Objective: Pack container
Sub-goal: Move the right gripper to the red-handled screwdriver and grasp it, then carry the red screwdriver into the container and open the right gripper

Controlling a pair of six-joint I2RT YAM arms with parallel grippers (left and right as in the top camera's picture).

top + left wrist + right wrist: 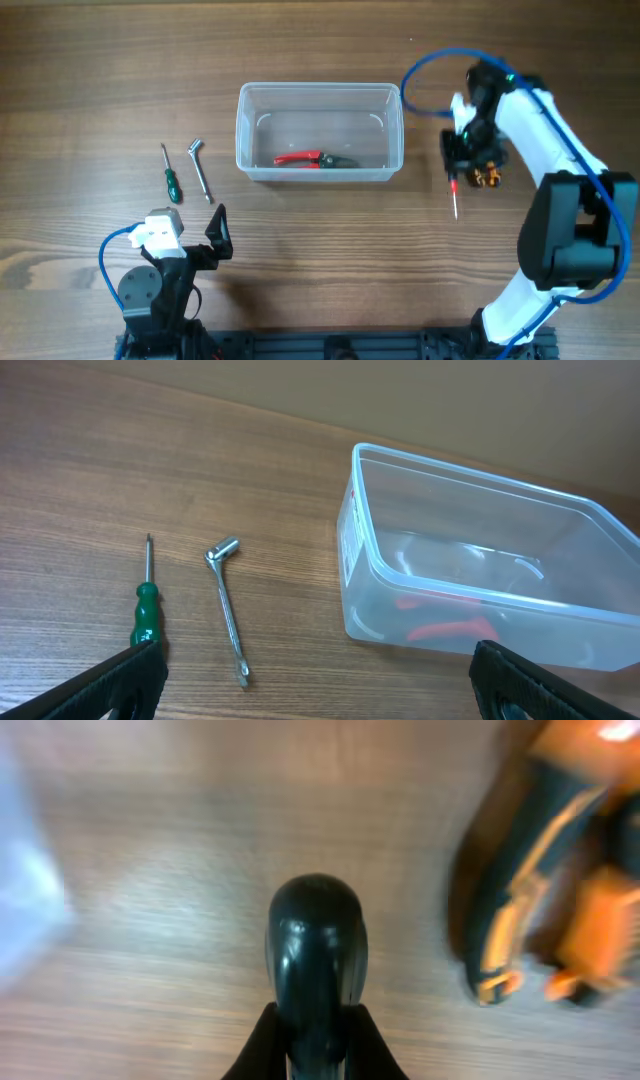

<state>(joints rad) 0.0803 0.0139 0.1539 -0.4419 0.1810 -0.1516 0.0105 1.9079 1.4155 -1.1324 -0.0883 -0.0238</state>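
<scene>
The clear plastic container (320, 95) stands at the table's middle back, with red-handled pliers (310, 159) lying inside. It also shows in the left wrist view (480, 500), where the pliers (450, 628) show through its wall. My right gripper (462, 150) is to the right of the container and is shut on a black-handled screwdriver (316, 950), whose shaft (456, 200) points toward the table front. My left gripper (190, 240) is open and empty at the front left (320, 680).
A green-handled screwdriver (171, 180) (146, 615) and a metal L-shaped wrench (201, 168) (228, 610) lie left of the container. An orange and black tool (488, 178) (520, 910) lies beside my right gripper.
</scene>
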